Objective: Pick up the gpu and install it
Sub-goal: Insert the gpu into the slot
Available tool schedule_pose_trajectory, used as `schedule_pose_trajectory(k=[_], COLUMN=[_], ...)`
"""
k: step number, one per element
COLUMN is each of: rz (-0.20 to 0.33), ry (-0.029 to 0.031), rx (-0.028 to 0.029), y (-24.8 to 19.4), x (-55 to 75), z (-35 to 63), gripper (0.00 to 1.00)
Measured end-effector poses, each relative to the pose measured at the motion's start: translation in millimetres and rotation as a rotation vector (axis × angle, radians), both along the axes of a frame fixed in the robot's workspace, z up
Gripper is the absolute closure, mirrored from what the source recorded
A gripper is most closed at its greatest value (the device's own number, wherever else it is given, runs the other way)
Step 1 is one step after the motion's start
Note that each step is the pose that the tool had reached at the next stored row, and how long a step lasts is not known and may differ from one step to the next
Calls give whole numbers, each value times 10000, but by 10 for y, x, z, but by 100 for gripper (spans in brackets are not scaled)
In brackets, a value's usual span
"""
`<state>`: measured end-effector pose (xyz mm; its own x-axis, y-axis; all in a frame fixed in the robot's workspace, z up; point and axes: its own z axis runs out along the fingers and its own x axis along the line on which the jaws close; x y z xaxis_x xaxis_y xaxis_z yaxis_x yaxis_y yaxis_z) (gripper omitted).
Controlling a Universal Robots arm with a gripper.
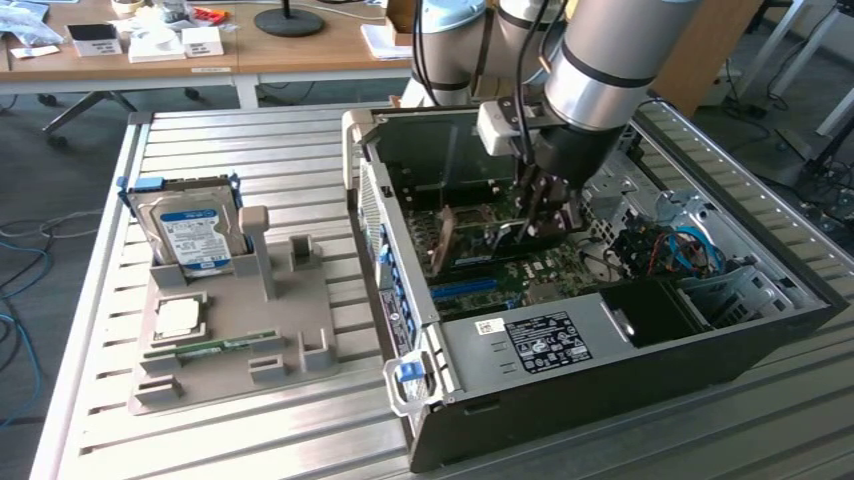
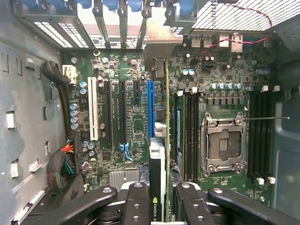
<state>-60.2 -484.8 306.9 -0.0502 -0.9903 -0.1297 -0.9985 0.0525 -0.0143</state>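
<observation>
- Inside the open computer case [image 1: 561, 410], the clearest marking I can see from my station is a green logo on the black block of the gpu [image 2: 157, 164]. I cannot read the white letters under it with certainty.
- On the case's power supply sits a black label [image 1: 541, 342] with white print too fine to read. The hard drive [image 1: 198, 235] wears a blue-and-white label, also unreadable.
- The case stands toward the worktop's [image 1: 240, 430] edge at the exterior view's right. Its open side shows the motherboard [image 2: 136, 126], a processor socket [image 2: 222, 143] in its metal frame, and rows of black memory slots [image 2: 260, 136].
- A grey fixture tray [image 1: 300, 300] lies near the worktop's edge at the exterior view's left. The hard drive stands upright at the tray's far corner. A square processor chip [image 1: 178, 318] lies flat nearer the middle, and a narrow green memory stick [image 1: 214, 348] lies just beside it toward the near edge.
- The arm [image 1: 607, 60] reaches steeply down from the worktop's far edge into the case, with the gripper [image 1: 545, 215] low over the motherboard.
- The gripper's fingers [image 2: 136, 201] are clenched on the gpu, which I see edge-on.
- The card's silver bracket [image 2: 159, 47] points toward the case's rear openings. Its thin green edge runs just beside the long blue slot [image 2: 150, 108], on the side toward the memory slots. Whether the card touches the board I cannot tell.
</observation>
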Motion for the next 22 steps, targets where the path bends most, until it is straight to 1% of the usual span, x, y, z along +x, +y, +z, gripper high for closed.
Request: schedule_pose_trajectory(k=[2,5,10,16,22], rz=[1,0,0,0,0], ry=[1,1,0,0,1], rx=[-1,-3,0,-2,-2], y=[0,0,6,15,16], x=[0,-2,-48,-80,-83], z=[-17,-18,-32,-87,-90], gripper=[73,73,73,73,73])
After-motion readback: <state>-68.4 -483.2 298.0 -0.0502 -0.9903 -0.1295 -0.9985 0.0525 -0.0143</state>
